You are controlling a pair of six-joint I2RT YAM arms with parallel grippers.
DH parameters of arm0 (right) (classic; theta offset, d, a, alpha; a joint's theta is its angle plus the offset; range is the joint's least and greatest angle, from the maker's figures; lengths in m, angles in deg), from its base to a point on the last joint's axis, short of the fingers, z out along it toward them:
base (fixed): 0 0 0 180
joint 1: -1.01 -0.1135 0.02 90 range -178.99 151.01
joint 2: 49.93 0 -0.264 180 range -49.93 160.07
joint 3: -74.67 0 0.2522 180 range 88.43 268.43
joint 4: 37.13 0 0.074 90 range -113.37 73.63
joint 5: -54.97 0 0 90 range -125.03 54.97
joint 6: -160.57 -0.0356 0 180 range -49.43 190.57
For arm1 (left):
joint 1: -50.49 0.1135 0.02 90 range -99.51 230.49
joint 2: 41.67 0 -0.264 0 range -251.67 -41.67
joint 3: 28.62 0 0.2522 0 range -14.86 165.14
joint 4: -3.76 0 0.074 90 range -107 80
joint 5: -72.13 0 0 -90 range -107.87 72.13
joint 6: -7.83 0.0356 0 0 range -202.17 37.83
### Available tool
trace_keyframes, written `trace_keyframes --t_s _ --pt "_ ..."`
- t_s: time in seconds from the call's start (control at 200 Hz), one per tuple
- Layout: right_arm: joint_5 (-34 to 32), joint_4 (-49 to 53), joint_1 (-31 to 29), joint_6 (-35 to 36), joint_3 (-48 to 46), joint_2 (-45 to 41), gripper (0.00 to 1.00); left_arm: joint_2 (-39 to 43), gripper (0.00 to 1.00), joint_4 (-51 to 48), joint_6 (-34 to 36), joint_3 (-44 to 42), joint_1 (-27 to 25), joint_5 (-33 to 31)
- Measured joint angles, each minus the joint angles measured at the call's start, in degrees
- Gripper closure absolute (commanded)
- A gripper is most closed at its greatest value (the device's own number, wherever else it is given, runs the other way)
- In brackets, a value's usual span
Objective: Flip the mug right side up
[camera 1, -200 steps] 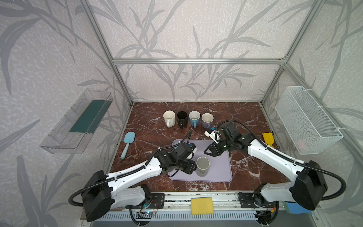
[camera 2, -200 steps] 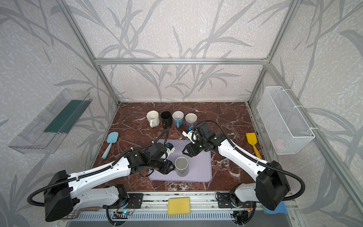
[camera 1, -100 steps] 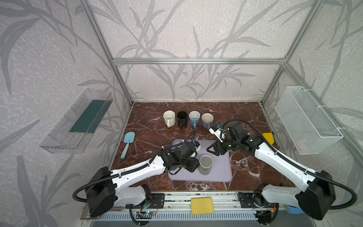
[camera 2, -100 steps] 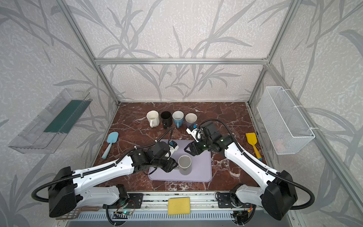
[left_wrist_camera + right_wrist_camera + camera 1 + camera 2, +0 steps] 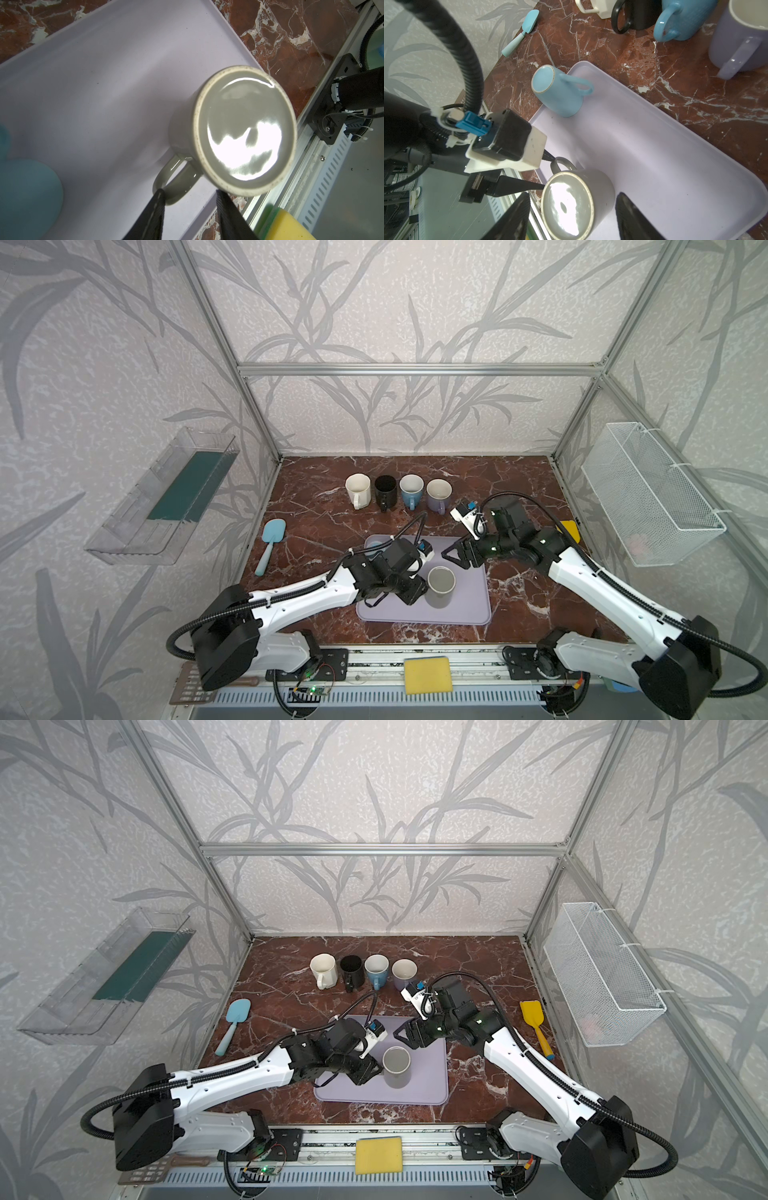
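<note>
On the red marble table, my two arms converge on the lavender tray, where the grey mug stands mouth-down with its glossy base up, in the tray's front half near the middle. Behind the tray, four upright mugs line the back of the table, and a blue mug sits inverted at the tray's far left corner. Over the last second my left gripper has pressed in from the left, and the grey mug has slid a little rightward across the tray with it. My right gripper has spread its jaws wider and hangs just behind the mug, apart from it. The left jaws stand half parted with the handle partly between them, one fingertip against the handle's outer curve and tray showing in the gap, so I read no clamp there. The mug is not yet turned. The widening on the right looks to me like preparation to take the body, with the whole flip still ahead.
</note>
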Motion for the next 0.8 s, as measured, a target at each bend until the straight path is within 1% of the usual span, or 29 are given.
trace_keyframes --t_s 0.38,0.64,0.8 --pt "-0.02 0.09 0.13 -0.37 -0.70 -0.76 0.33 0.09 0.57 2.82 4.76 -1.05 -0.13 -4.39" --pt "-0.02 0.13 0.33 -0.39 -0.70 -1.53 0.32 -0.11 0.57 3.85 10.19 -1.66 -0.22 -2.82" --pt "-0.04 0.20 0.61 -0.39 -0.70 -2.45 0.32 -2.99 0.57 3.82 12.46 -1.44 -0.22 -2.05"
